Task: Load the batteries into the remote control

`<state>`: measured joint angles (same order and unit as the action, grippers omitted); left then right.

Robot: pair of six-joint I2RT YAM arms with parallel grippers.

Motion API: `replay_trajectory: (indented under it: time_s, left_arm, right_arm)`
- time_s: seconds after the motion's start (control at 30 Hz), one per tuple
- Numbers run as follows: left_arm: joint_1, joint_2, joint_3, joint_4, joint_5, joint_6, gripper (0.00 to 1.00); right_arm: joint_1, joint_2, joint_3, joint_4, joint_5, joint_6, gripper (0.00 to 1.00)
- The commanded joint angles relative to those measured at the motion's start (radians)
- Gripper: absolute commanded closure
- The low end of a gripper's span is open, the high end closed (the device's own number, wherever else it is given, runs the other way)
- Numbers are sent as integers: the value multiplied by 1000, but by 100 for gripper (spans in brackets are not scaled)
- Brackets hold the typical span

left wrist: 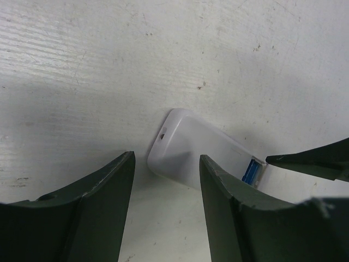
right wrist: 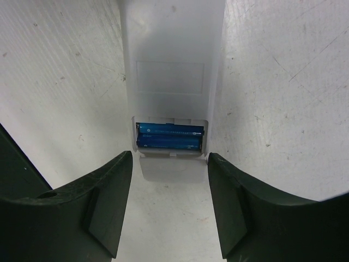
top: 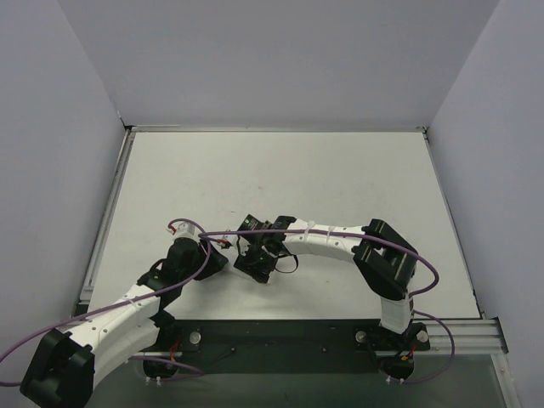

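A slim white bar-shaped remote control of smooth matte plastic (right wrist: 172, 49) lies back-up on the scuffed, white-painted worktop (right wrist: 283, 82), running from the top centre of the right wrist view down to its middle. The battery bay at its lower end is uncovered: a shallow rectangular recess filled by two small glossy blue cylindrical batteries (right wrist: 170, 136), one above the other in the frame, their lengths running left to right. A faint rectangular outline marks the back just above the bay.

The right pincer (right wrist: 170, 158) has its dark, curved fingers apart at the two lower corners, tips just short of the remote's open end, clamped on nothing.

In the left wrist view the remote's rounded far end, with a small slot, sits at centre. The left pincer (left wrist: 166, 158) is also apart. Its right-hand finger overlaps the remote's edge, and whether it touches cannot be told. A strip of worktop shows beside the left-hand finger.

From above, the arms meet at lower centre, and the worktop stretches beyond them to pale walls (top: 280, 59) on three sides
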<state>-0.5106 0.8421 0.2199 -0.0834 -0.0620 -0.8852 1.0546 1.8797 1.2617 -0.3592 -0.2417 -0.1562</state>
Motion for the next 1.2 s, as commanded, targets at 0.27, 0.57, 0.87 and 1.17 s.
replay_trajectory:
  time_s: [0.27,0.57,0.87,1.17]
  left_arm:
    - [3,-9,18,33,-16,14,39]
    - [3,40,61,30,-47,60,33]
    - [1,137,107,47,-45,106,31]
    - [1,144,102,45,-39,107,31]
  right_arm:
    - [-25,-135,7,-32,-27,125,46]
    - [-128,-252,-128,-34,-31,435,47]
    - [-58,-231,-261,58,13,305,48]
    - [-54,-225,-335,212,39,113,37]
